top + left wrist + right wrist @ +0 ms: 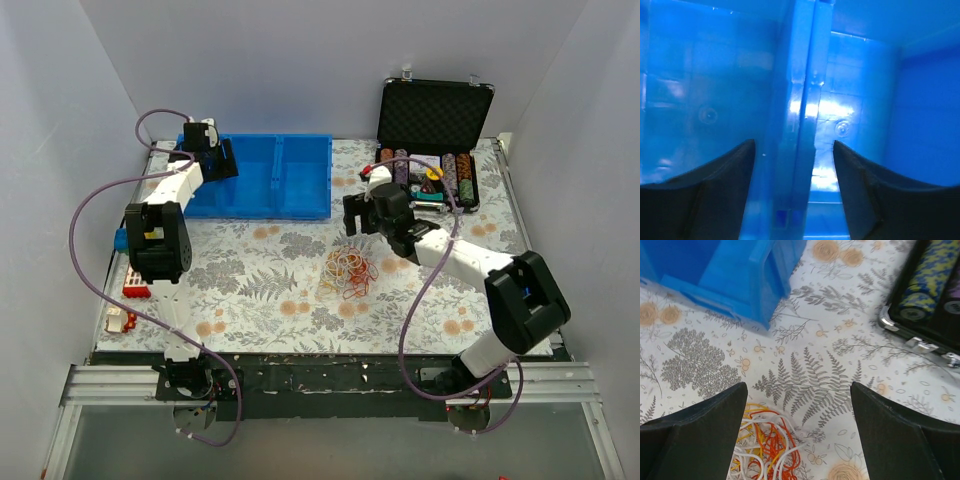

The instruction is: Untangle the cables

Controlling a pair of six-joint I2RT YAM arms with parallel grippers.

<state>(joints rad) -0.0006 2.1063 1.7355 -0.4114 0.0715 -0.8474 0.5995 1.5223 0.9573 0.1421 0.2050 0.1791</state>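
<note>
Left pincer (794, 143) wide, right pincer (799, 385) wide, empty

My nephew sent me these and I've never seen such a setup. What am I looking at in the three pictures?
Two robot arms are bolted to the near edge of a flower-patterned table. The wide picture comes from a camera above and behind them. The other two come from a camera on each wrist, so the dark shapes at the bottom are that arm's fingers. On the table lie a tangle of white, red and orange cables, a blue bin and an open case of poker chips. The left end effector is open over the bin's divider. The right end effector is open near the tangle. Neither holds anything.
</note>
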